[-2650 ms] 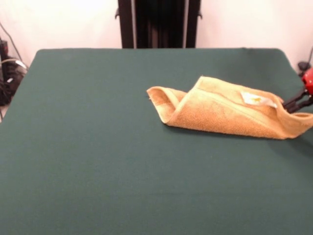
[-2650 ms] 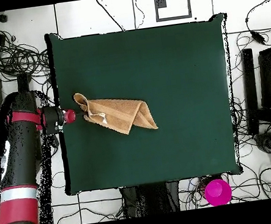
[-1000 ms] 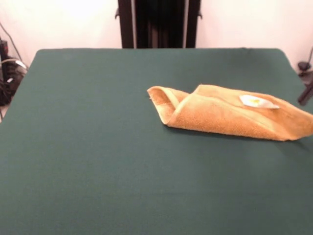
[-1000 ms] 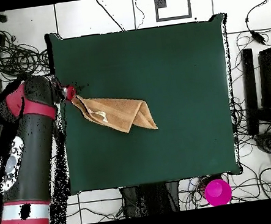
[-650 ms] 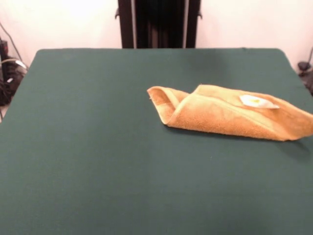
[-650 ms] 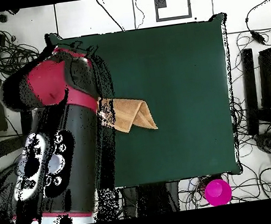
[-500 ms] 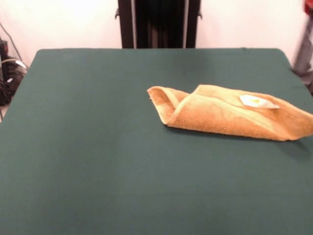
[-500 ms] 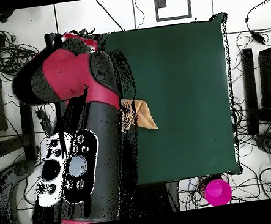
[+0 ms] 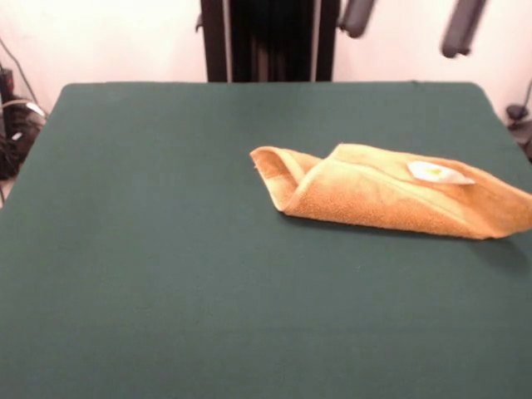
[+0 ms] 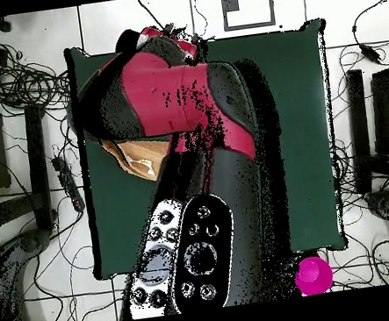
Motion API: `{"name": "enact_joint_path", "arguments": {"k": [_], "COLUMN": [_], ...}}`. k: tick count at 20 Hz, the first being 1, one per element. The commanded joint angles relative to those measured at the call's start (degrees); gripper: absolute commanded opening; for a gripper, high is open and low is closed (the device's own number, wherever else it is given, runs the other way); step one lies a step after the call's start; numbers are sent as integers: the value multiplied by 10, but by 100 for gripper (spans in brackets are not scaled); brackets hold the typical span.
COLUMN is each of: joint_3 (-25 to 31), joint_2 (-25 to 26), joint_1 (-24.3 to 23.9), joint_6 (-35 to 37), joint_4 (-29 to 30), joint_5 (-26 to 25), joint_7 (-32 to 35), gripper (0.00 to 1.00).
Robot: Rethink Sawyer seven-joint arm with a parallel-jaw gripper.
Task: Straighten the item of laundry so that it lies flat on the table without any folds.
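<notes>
The orange-tan towel (image 9: 374, 195) lies folded over itself on the right half of the green table (image 9: 166, 249), with a rolled loop at its left end and the white tag (image 9: 436, 172) on top. My gripper (image 9: 409, 23) hangs high above the table's near half, well clear of the towel. Only its two grey fingertips (image 9: 461, 29) show, spread apart and empty. In the overhead view the red and black arm (image 10: 182, 107) covers most of the towel (image 10: 135, 155) and much of the table (image 10: 292, 137).
The black pedestal (image 9: 266, 40) stands behind the table's far edge. Cables (image 9: 17, 125) lie off the table's left side. A pink cup (image 10: 312, 274) sits on the floor beside the robot's base.
The arm has swung from the table's right edge up and across to the near half. The towel, let go earlier, has lain still over the last second.
</notes>
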Motion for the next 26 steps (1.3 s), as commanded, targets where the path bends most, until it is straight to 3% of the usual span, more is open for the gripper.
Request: {"name": "enact_joint_path", "arguments": {"k": [1,12,20,26], "joint_3": [137,293,316,325], "joint_2": [-9,-58,-99,-145], "joint_1": [-5,-123,-165,-202], "joint_6": [103,104,148,134], "joint_4": [120,215,281,357], "joint_5": [-50,-52,-77,-71], "joint_7": [-205,-239,-212,-175], "gripper": [100,100,100,100]}}
